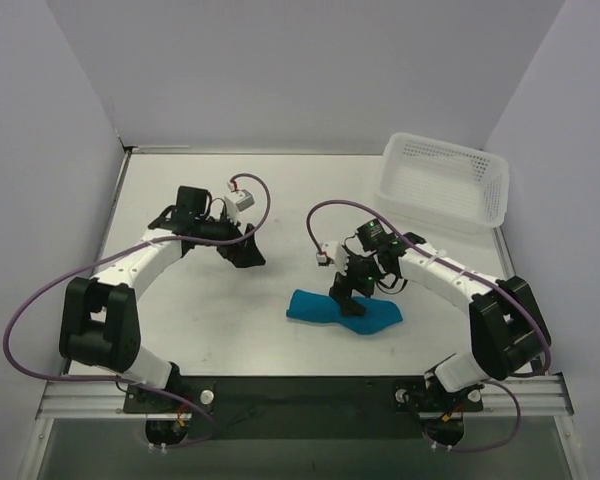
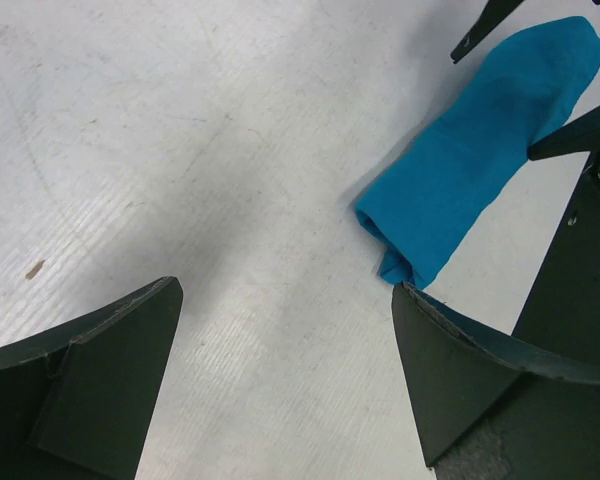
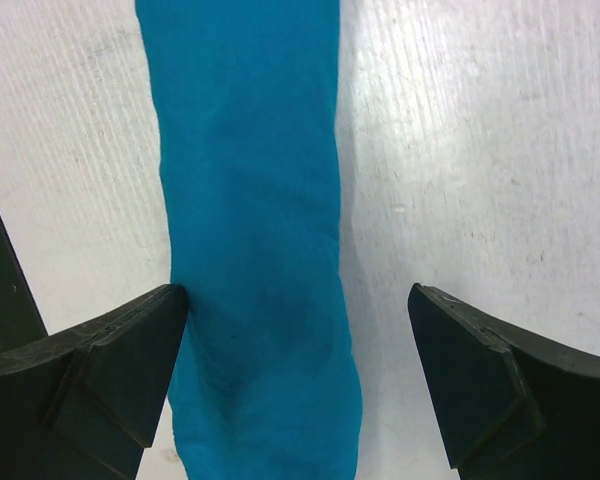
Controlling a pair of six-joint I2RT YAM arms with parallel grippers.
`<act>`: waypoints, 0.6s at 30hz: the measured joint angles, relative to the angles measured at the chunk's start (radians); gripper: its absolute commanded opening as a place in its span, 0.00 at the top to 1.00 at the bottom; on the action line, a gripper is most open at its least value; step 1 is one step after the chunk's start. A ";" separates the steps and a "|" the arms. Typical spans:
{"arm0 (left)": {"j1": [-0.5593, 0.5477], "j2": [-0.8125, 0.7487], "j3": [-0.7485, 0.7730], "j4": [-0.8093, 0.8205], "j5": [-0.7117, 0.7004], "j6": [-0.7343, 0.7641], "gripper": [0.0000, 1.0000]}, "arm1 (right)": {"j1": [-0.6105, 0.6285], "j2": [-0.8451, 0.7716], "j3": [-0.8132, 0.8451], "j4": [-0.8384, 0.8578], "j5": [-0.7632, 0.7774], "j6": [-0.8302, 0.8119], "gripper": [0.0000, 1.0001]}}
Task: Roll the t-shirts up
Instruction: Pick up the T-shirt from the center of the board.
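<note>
The soft teal t-shirt (image 3: 250,200), rolled smooth, is lying crosswise under our spread right gripper (image 3: 298,292); our left gripper (image 2: 288,288) is gaping too.

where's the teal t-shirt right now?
Top view: the t-shirt lies rolled up on the table, right of centre toward the near edge, directly under the right gripper, whose jaws stand open either side of it.
</note>
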 measured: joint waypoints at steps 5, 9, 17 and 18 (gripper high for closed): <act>0.057 -0.021 -0.035 0.000 -0.006 -0.005 0.03 | 0.030 0.053 0.038 -0.026 -0.024 -0.051 0.00; 0.070 -0.032 -0.053 0.000 -0.010 -0.005 0.03 | 0.043 0.100 0.063 -0.059 -0.041 -0.073 0.00; 0.076 -0.062 -0.058 0.000 -0.012 -0.005 0.03 | 0.091 0.175 0.097 -0.088 0.002 -0.091 0.00; 0.079 -0.066 -0.058 0.000 -0.013 -0.005 0.03 | 0.099 0.186 0.100 -0.092 0.013 -0.093 0.00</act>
